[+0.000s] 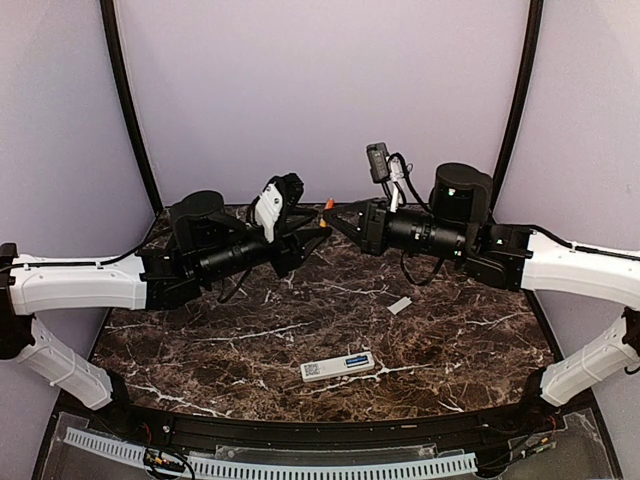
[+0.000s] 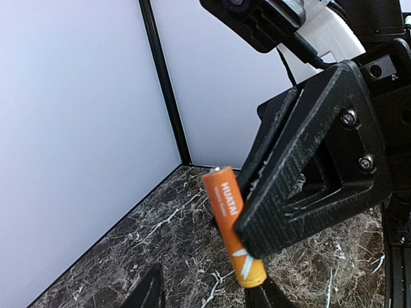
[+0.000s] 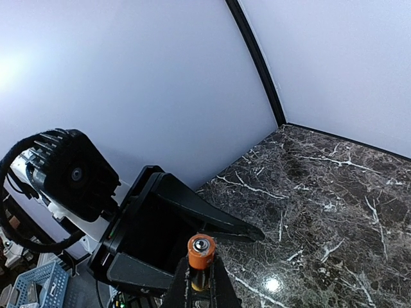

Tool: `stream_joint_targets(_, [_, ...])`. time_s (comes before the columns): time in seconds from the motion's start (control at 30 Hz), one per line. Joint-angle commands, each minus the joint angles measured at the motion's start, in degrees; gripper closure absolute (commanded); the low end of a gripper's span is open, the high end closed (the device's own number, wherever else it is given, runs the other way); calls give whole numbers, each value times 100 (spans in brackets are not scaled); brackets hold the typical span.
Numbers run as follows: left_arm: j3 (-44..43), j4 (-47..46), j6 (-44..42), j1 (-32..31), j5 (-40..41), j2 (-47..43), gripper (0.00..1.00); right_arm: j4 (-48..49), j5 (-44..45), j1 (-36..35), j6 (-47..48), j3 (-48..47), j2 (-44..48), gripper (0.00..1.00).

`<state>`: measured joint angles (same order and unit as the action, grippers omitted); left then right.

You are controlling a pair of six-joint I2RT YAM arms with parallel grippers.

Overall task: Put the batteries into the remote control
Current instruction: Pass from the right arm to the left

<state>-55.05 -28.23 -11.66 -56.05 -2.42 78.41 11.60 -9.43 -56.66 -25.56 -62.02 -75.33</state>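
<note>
Battery (image 2: 225,205), orange, pinched aloft in the right claw (image 3: 200,282); left claw (image 2: 205,292) gapes open beside it

table (image 1: 200,340): glossy marble-look | orange battery (image 2: 226,212): shiny wrap | right claw (image 2: 248,239): matt rough black plastic

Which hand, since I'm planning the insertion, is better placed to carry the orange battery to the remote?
Probably right: the right hand grips the orange battery, while the left hand is open beside it, holding nothing. The remote lies roughly central, favouring neither.
</note>
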Motion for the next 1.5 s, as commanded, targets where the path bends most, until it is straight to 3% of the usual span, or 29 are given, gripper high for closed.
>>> stream_joint_targets(0.0, [-197,-161,-157,-62,-51,41,60,212,106,-69,-77,-43,-12,100])
stream_joint_targets(0.27, [-214,-182,-184,-109,-230,31,69,55,222,-66,-5,-16,-36,100])
stream_joint_targets(0.7, [-236,-191,-149,-143,-311,70,70,-73,311,-80,110,11,-61,100])
stream_joint_targets(0.9, [-228,-213,-120,-150,-228,60,80,-173,269,-102,148,15,-87,100])
stream_joint_targets(1.17, [-207,-175,-117,-151,-235,70,100,-157,168,-116,232,16,-95,100])
stream_joint_targets(1.4, [-91,-248,-95,-152,-187,23,100,-136,93,-118,363,4,-42,100])
stream_joint_targets(1.47, [12,-334,-32,-152,-104,-8,100,-85,80,-121,439,43,38,91])
